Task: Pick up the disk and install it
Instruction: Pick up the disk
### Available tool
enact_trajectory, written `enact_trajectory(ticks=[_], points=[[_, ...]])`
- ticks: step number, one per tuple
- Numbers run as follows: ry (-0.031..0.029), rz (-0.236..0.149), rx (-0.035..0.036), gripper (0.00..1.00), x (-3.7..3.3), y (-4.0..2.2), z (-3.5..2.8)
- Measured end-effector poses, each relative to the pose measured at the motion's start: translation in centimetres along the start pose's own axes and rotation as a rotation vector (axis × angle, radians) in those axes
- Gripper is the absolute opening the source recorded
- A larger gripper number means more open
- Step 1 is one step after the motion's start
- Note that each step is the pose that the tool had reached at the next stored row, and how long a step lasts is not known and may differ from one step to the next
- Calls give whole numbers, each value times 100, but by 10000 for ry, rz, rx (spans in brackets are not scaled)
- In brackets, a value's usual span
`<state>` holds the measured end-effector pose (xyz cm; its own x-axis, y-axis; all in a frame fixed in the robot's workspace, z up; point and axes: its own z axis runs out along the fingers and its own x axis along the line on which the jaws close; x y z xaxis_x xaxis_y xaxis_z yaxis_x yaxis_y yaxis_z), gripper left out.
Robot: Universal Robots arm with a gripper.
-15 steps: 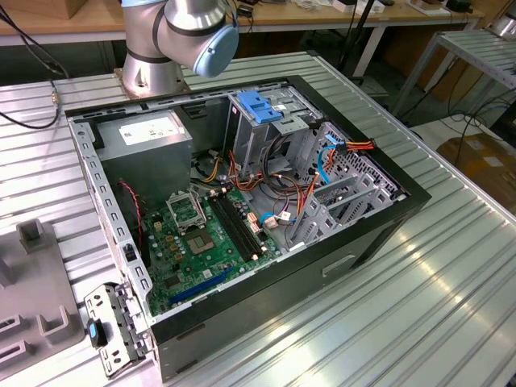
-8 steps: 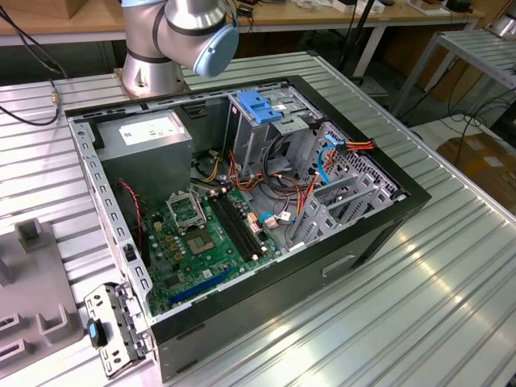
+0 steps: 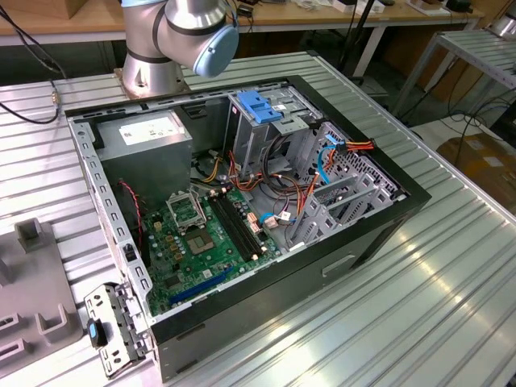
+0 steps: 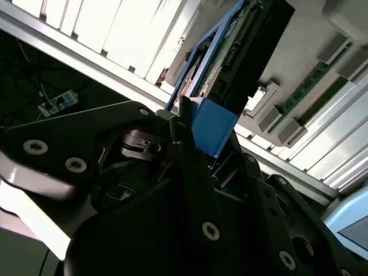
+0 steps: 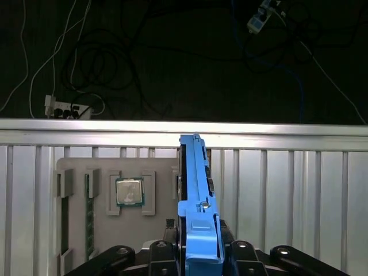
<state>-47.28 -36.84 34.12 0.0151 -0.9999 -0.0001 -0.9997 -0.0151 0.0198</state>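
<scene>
Blue plastic rails on the disk (image 5: 198, 195), smooth with a soft sheen; in the second wrist view its dark body looks matt; the gripper (image 5: 199, 246) is matt black, dotted with bright metal screw heads; the table (image 3: 419, 322) is ribbed bare metal, brushed and throwing glare; the computer case (image 3: 105, 210) shows dull grey sheet metal inside; the arm (image 3: 173, 32) is satin silver metal with a pale blue plastic cap; the tray (image 5: 103, 236) is flat matt grey, plastic by the look.
</scene>
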Motion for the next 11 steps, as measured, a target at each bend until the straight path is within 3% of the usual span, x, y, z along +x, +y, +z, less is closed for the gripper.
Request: enact_trajectory(ticks=[11], points=[[0,0,4,37,0,0,0]])
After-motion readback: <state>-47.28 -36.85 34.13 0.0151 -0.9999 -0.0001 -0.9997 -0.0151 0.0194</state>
